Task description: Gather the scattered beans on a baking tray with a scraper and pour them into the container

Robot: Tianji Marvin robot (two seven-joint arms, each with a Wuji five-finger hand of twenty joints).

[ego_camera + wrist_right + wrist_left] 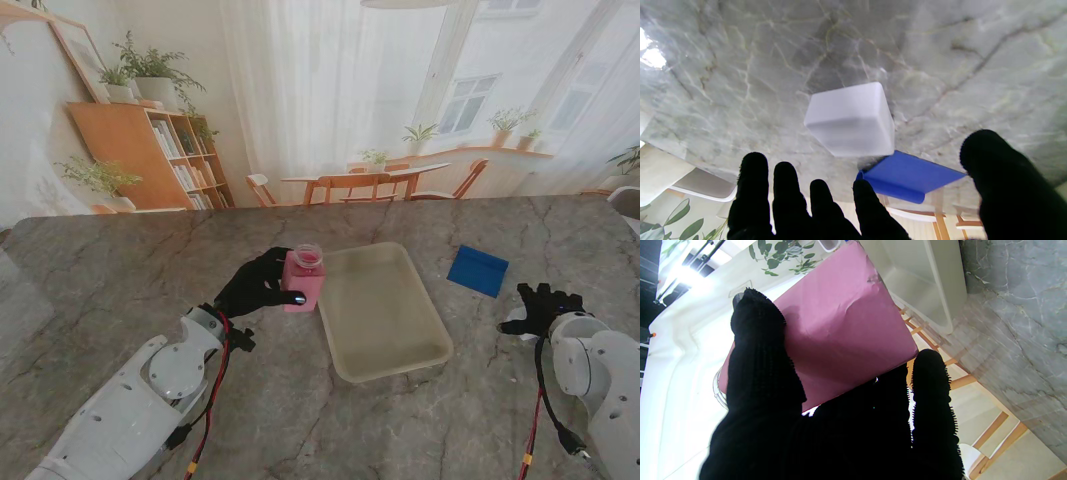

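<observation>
Your left hand is wrapped around the pink container, which sits tight against the baking tray on its left rim, so there's no gap to slip through there. Your right hand hovers with fingers spread over a white block on the marble table. Between it and the blue scraper the way is clear. Tray and scraper stand apart, leaving you a lane of table between them.

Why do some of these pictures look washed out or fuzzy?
Left wrist view: bright light burns the backdrop white behind the left hand and pink container. Right wrist view: the white block looks soft, with glare at one edge of the table. Stand view: evenly lit and sharp.
</observation>
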